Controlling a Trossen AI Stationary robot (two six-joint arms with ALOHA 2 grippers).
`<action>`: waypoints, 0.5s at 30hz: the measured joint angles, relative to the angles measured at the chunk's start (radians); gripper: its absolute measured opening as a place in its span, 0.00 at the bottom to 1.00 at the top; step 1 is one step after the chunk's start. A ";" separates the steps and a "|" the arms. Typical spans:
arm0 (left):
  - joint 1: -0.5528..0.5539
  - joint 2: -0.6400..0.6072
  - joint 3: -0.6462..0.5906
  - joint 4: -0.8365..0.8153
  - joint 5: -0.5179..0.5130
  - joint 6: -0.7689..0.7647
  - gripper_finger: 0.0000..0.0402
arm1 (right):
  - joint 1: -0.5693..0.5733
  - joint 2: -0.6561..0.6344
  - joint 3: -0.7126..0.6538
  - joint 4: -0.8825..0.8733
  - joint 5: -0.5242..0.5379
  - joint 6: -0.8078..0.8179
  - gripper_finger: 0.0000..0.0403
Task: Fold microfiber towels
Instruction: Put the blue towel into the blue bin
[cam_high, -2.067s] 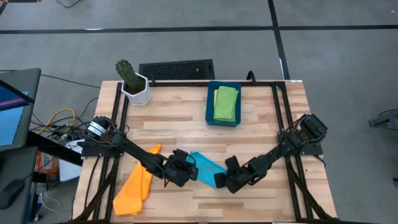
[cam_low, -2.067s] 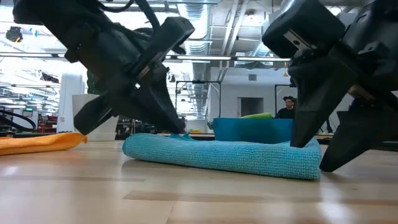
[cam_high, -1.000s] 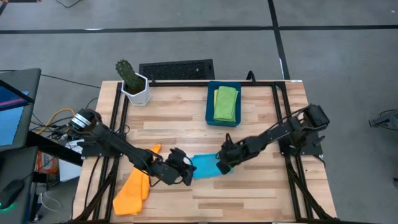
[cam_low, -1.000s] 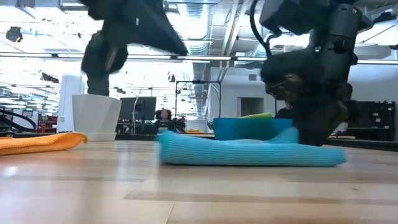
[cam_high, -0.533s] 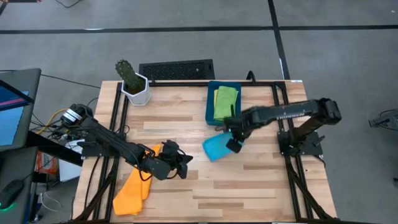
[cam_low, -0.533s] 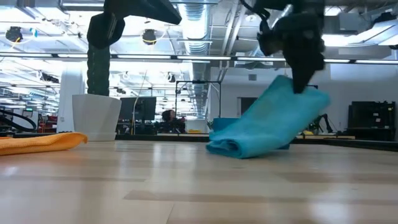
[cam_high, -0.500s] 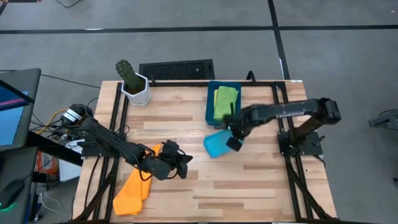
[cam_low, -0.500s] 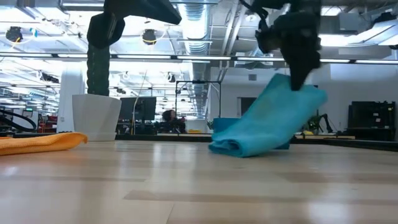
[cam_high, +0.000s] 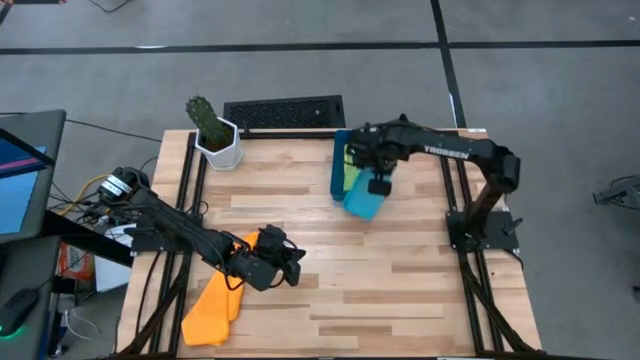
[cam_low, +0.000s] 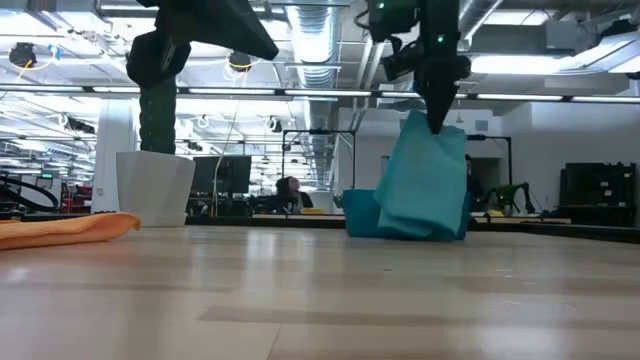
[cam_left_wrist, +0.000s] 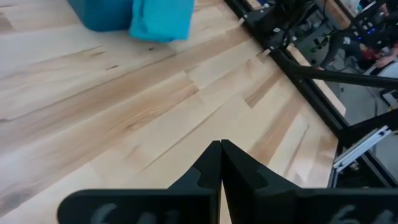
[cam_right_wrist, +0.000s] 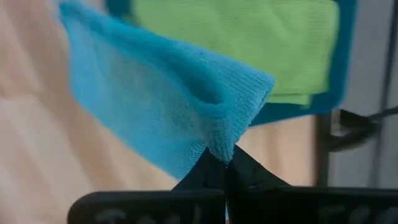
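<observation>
The right gripper (cam_high: 377, 187) hangs over the near edge of the dark blue bin (cam_high: 338, 172) at the far side of the wooden table (cam_high: 400, 270), its fingers pinched tight on a corner of the folded light blue towel (cam_high: 362, 203). The towel dangles from that pinch, its lower end at the bin's front wall (whether it touches the tabletop, I cannot tell). Inside the bin lies a folded green towel (cam_right_wrist: 249, 37).

The left gripper (cam_high: 290, 268) hangs high over the near left part of the table, fingers shut on nothing. Just beside it, at the table's left edge, lies the orange towel (cam_high: 213, 300). A potted cactus (cam_high: 212, 130) stands at the far left corner.
</observation>
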 joint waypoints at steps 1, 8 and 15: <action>0.000 0.000 0.000 -0.004 0.000 -0.002 0.00 | -0.015 0.013 0.020 0.009 0.010 -0.030 0.02; 0.000 0.000 0.000 -0.029 -0.002 -0.018 0.00 | -0.110 0.113 0.105 0.047 0.111 -0.197 0.02; 0.000 0.000 0.000 -0.057 -0.008 -0.024 0.00 | -0.185 0.223 0.112 0.099 0.119 -0.283 0.02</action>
